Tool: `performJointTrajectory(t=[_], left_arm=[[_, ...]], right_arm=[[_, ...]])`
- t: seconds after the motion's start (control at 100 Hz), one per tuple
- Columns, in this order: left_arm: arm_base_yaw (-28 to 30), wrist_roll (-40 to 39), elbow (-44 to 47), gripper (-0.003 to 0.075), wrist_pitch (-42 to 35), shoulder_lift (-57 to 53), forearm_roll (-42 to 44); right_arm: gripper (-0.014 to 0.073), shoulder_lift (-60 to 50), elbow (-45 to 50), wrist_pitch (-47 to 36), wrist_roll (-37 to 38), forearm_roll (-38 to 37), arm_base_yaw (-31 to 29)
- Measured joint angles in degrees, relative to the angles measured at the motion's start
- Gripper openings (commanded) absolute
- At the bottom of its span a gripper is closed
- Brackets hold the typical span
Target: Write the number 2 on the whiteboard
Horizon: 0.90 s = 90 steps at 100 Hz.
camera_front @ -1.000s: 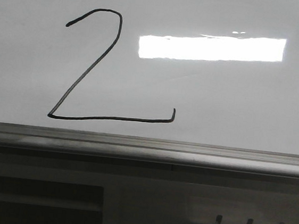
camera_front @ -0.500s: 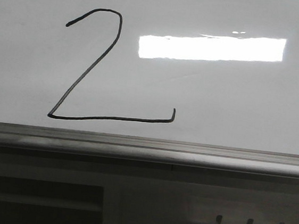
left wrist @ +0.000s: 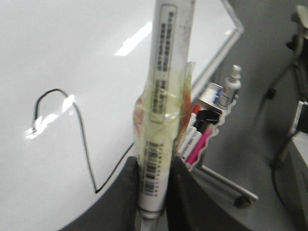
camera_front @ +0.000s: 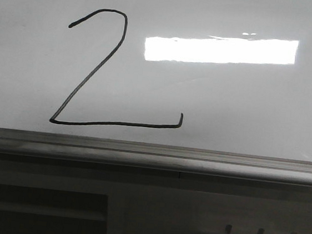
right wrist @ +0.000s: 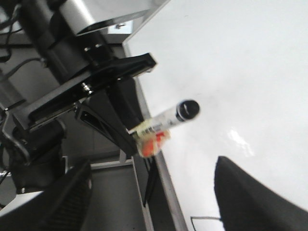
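The left gripper (left wrist: pixel 153 192) squeezes a white marker pen (left wrist: pixel 161 103) wrapped in yellow tape. The right gripper (right wrist: pixel 149 192) is wide open and holds nothing. The marker's black tip (right wrist: pixel 187 109) is well away from the shiny whiteboard (camera_front: pixel 246 104). A big black number 2 (camera_front: pixel 93 77) sits low on the board's left, above the grey rail (camera_front: pixel 152 155). A bright light patch (camera_front: pixel 221 49) shines beside it. More pens (left wrist: pixel 199 137) and a small bottle (left wrist: pixel 231 85) stand by the board's edge.

A hand-drawn number 2 (camera_front: pixel 102 72) stands on the whiteboard (camera_front: pixel 246 104) (marker label print unreadable).
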Motion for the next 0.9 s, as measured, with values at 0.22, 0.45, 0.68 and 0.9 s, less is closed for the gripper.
performJointTrajectory(t=[0.22, 0.45, 0.68, 0.9], left_arm=[[0.8, -33.3, 10.5, -0.002, -15.1, -0.3, 20.5], [9.2, -56.6, 14.7, -0.002, -20.0, 6.1, 37.3], [16.8, -58.7, 14.7, -0.002, -29.9, 14.5, 38.5], [19.1, -58.8, 14.7, -0.002, -32.6, 22.6, 38.3]], right_arm=[[-0.0059, -7.9, 1.3, 7.8, 3.5, 0.0, -7.5], [-0.0057, -14.0, 10.9, 5.6, 3.9, 0.0, -7.7], [-0.0057, -16.7, 19.6, -1.8, 4.4, 1.6, -7.7], [-0.0057, -16.7, 21.4, -3.7, 4.5, 5.1, -7.7]])
